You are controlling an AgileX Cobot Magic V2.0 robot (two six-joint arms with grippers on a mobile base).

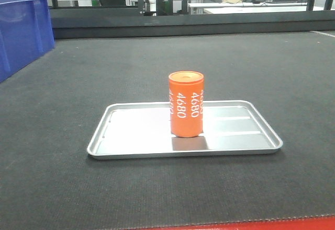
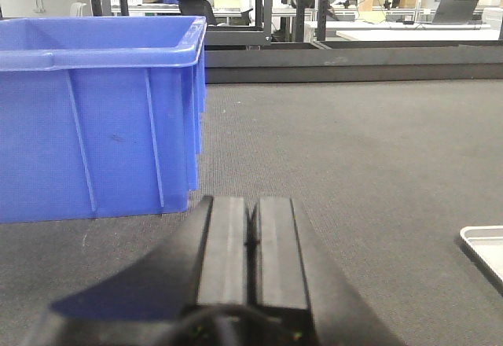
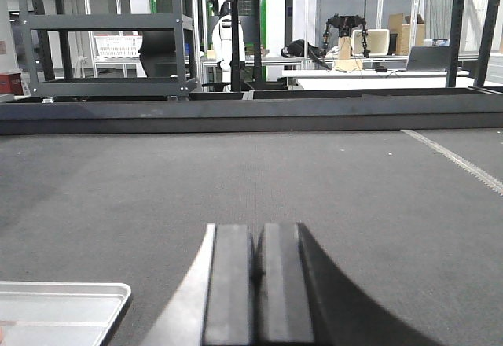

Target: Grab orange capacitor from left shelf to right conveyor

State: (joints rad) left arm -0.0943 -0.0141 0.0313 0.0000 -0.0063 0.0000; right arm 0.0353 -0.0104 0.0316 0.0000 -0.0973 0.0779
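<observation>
Front-facing view: an orange capacitor [image 1: 186,103] stands upright in the centre of the frame, white "4680" numerals running down its side. It rests on a small silver tray [image 1: 136,130], which lies flat on a broad dark textured tabletop with a red edge just showing along the bottom of the frame. A blue bin [image 1: 21,34] sits at the upper left. No arm appears in this view.

Left wrist view: the left gripper [image 2: 251,244] fills the lower centre, its two dark pads pressed together with nothing between them. The blue bin occupies the upper left, and a corner of the tray shows at the lower right edge.

Right wrist view: the right gripper [image 3: 258,279] sits at the lower centre, pads likewise pressed together and empty, with the tray's corner at the lower left.

Judging by this, the capacitor is still on the tray and not yet grasped, so the task looks not yet begun. A metal shelf is visible in the background.
</observation>
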